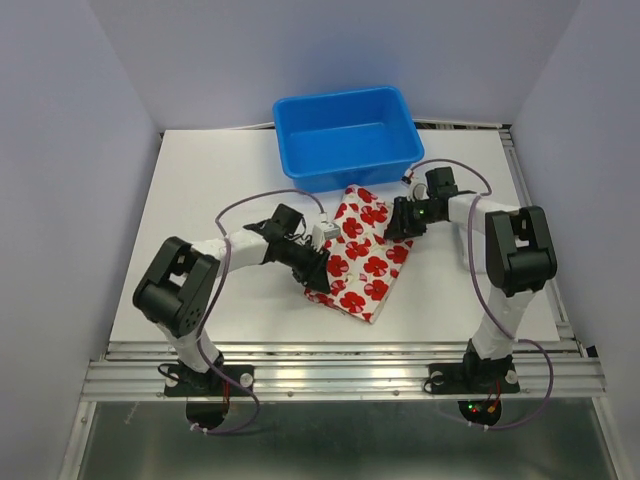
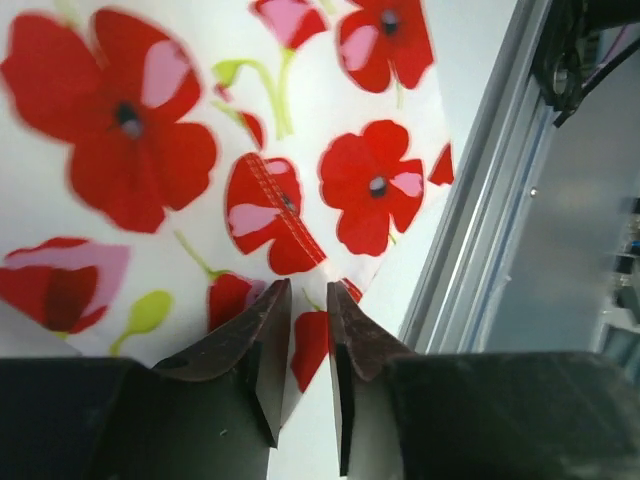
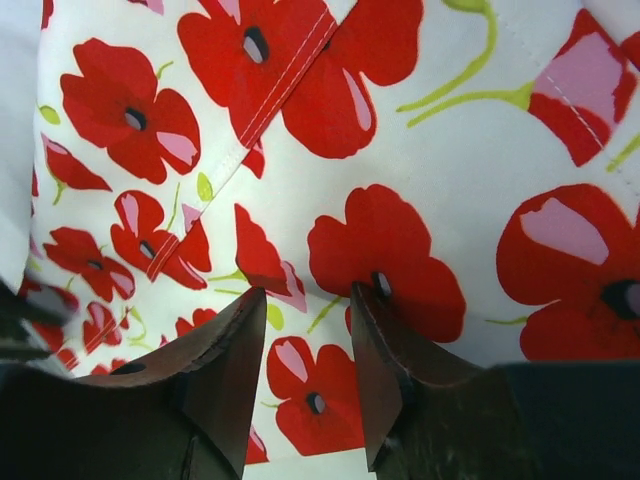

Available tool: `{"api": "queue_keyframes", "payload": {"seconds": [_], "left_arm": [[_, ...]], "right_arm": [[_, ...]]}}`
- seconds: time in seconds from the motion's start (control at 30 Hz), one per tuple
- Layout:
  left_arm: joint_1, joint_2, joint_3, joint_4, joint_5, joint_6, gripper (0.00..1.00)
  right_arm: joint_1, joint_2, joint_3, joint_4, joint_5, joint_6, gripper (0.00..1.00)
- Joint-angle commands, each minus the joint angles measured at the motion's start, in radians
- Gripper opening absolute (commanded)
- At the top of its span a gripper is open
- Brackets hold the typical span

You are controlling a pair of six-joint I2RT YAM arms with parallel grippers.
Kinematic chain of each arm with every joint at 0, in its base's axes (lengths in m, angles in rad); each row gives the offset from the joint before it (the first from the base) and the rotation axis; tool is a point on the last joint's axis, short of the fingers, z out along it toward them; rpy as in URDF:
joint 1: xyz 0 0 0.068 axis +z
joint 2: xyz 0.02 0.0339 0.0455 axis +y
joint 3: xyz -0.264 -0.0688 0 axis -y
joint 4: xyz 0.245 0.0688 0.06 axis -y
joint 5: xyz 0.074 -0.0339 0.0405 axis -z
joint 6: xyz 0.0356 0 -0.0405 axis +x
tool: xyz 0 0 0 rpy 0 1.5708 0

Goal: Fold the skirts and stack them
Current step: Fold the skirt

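Blue tub (image 1: 340, 172) — upright, white table (image 1: 200, 200), metal rail (image 1: 340, 372)

You have a white counter (image 1: 200, 200) carrying a blue tub (image 1: 350, 172) at its far edge, and a folded poppy-print skirt (image 1: 362, 255) just in front of it.

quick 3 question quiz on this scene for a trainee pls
1. True or false: the white cloth skirt with red poppy print lies inside the blue rectangular plastic tub.
2. The left claw and the right claw: which is at the skirt? A) left only B) right only C) both
3. Fill in: the skirt rests on the white ____.

Key: 1 false, it lies in front of the tub; 2 C; 3 table.
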Motion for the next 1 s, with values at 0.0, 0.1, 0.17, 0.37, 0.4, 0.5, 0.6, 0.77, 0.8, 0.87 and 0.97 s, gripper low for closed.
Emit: {"api": "queue_keyframes", "payload": {"seconds": [0.0, 0.1, 0.17, 0.37, 0.4, 0.5, 0.6, 0.77, 0.8, 0.87, 0.97], "left_arm": [[-0.041, -0.171, 0.091, -0.126, -0.189, 0.233, 0.41], [-0.056, -0.27, 0.067, -0.16, -0.35, 0.421, 0.53], [-0.082, -0.355, 0.012, -0.144, -0.454, 0.567, 0.59], [-0.229, -0.555, -0.159, 0.009, -0.633, 0.825, 0.82], [-0.305, -0.576, -0.177, 0.053, -0.688, 0.83, 0.83], [-0.455, -0.584, -0.243, 0.129, -0.817, 0.809, 0.83], [-0.524, -0.552, -0.295, 0.266, -0.915, 0.799, 0.82], [-0.535, -0.534, -0.377, 0.366, -0.943, 0.919, 0.81], [-0.541, -0.526, -0.383, 0.376, -0.938, 0.939, 0.81], [-0.564, -0.494, -0.389, 0.397, -0.935, 0.977, 0.81], [-0.591, -0.437, -0.386, 0.416, -0.892, 0.991, 0.77]], "right_arm": [[-0.006, 0.047, 0.068, -0.001, 0.113, -0.165, 0.48], [0.004, 0.026, 0.094, -0.025, 0.038, -0.194, 0.53], [0.013, 0.009, 0.108, -0.054, -0.02, -0.195, 0.54], [0.08, -0.083, 0.119, -0.091, -0.066, -0.135, 0.57], [0.091, -0.098, 0.124, -0.096, -0.065, -0.126, 0.58], [0.103, -0.12, 0.134, -0.105, -0.08, -0.093, 0.59], [0.131, -0.166, 0.124, -0.12, -0.103, -0.063, 0.59], [0.198, -0.204, 0.039, -0.182, -0.183, -0.047, 0.56], [0.221, -0.198, 0.02, -0.183, -0.189, -0.047, 0.55], [0.232, -0.178, -0.039, -0.171, -0.19, -0.049, 0.55], [0.244, -0.141, -0.105, -0.116, -0.197, -0.04, 0.54]]}}
